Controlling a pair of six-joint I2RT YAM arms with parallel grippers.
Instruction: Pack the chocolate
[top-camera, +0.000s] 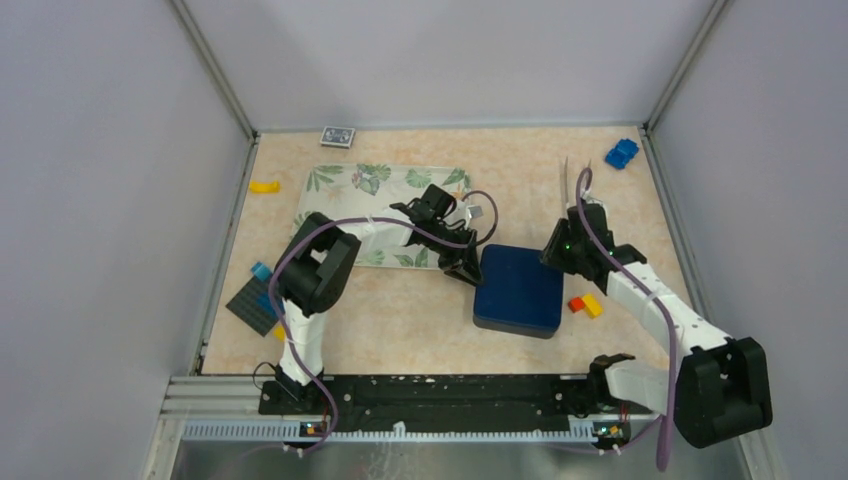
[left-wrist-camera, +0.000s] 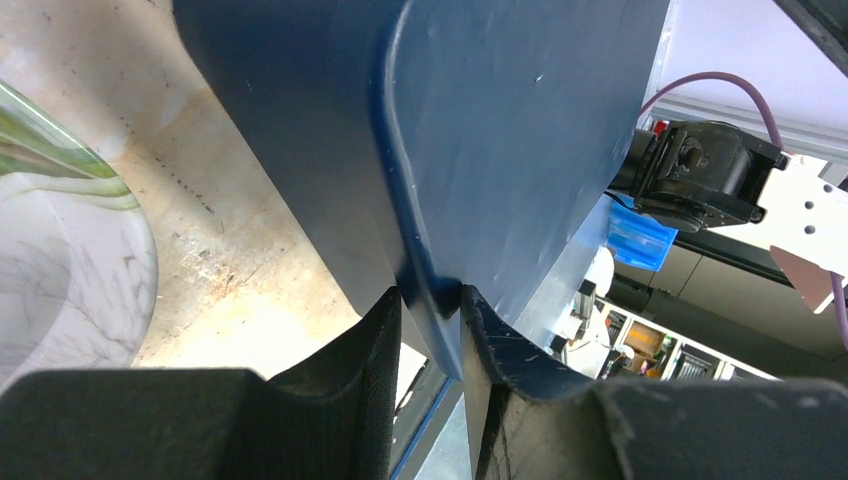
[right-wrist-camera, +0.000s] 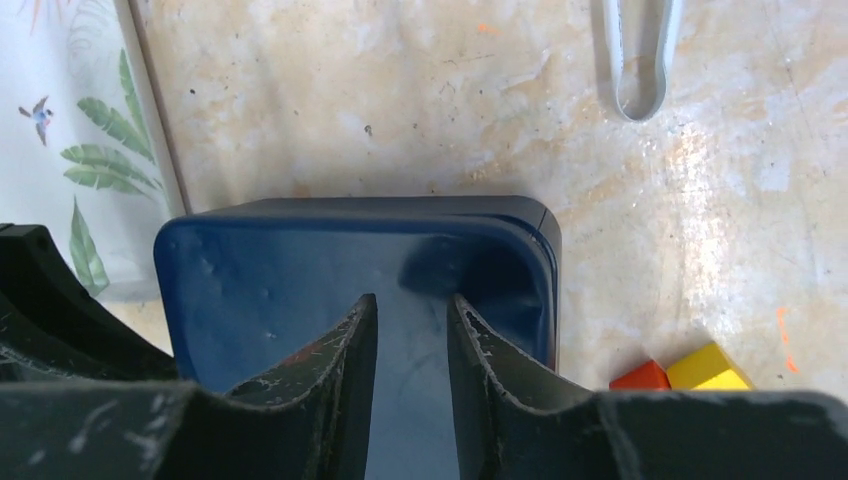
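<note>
No chocolate pieces show in any view. A dark blue box lid (top-camera: 518, 290) sits at the table's middle. In the left wrist view the lid (left-wrist-camera: 500, 130) fills the upper middle of the frame. My left gripper (top-camera: 462, 268) is at its left edge, and its jaws (left-wrist-camera: 430, 300) are part open at the lid's rim. My right gripper (top-camera: 562, 250) is at the lid's far right corner. In the right wrist view its jaws (right-wrist-camera: 412, 305) stand a little apart over the lid's top (right-wrist-camera: 260, 290), with nothing between them.
A leaf-patterned tray (top-camera: 340, 185) lies behind and left of the lid. Red and yellow blocks (top-camera: 585, 304) lie right of the lid. Metal tongs (top-camera: 566, 180), a blue toy (top-camera: 621, 153), a yellow piece (top-camera: 264, 186) and a dark gridded square (top-camera: 250, 305) lie around.
</note>
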